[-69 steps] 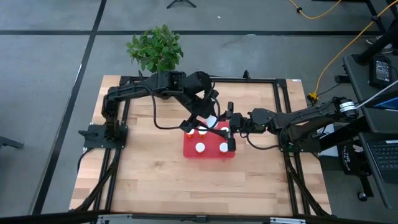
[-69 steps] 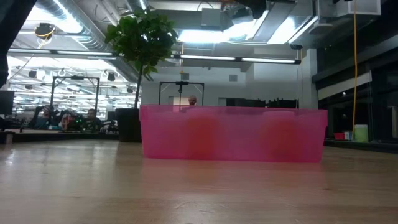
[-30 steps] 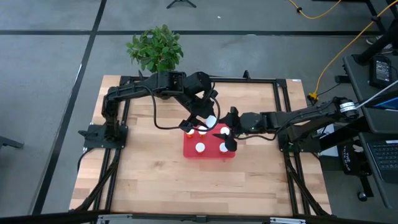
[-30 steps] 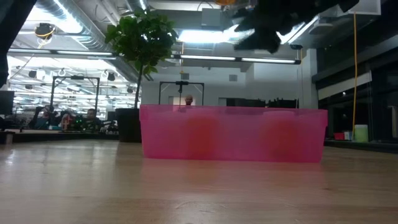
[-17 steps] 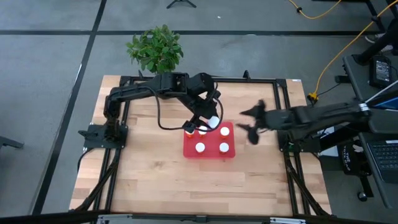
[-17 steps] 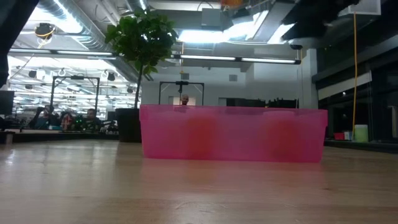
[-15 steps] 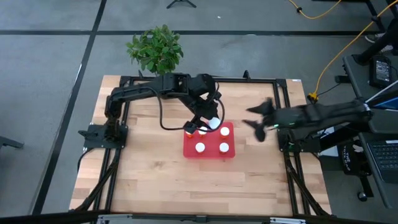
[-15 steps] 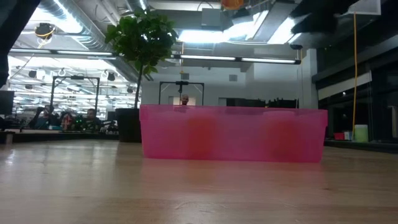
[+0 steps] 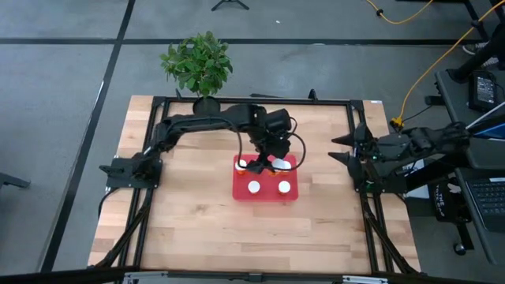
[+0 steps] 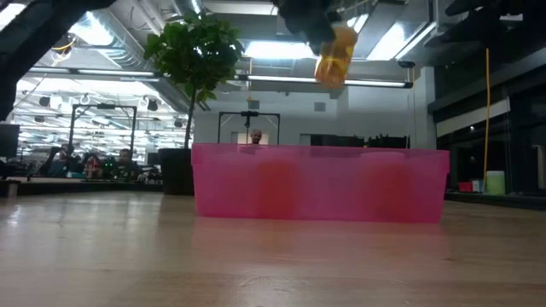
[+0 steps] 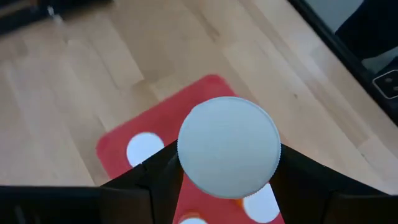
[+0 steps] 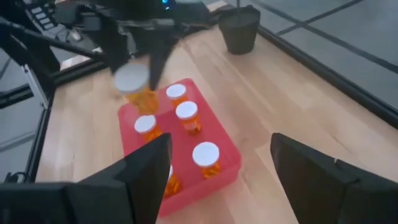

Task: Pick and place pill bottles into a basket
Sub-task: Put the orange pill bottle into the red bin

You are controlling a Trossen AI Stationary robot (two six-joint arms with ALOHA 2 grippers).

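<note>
Moved since before: we see the right arm has pulled back from the basket to the table's right edge, and the left arm has reached further over the basket.
Held bottle (image 10: pixel 335 55): it hangs tilted above the basket, white cap toward the left wrist camera.
Left gripper (image 9: pixel 269 160): closed tightly on this bottle, over the basket's far right part.
Basket (image 9: pixel 290 195): the red tray sits near the table's middle.
Bottles inside (image 12: pixel 186 116): we count five with white caps, standing upright, in the right wrist view.
Right gripper (image 9: pixel 341 150): fingers spread apart, holding nothing.
Plant pot (image 12: pixel 239 28): black, on the table at its far edge.
</note>
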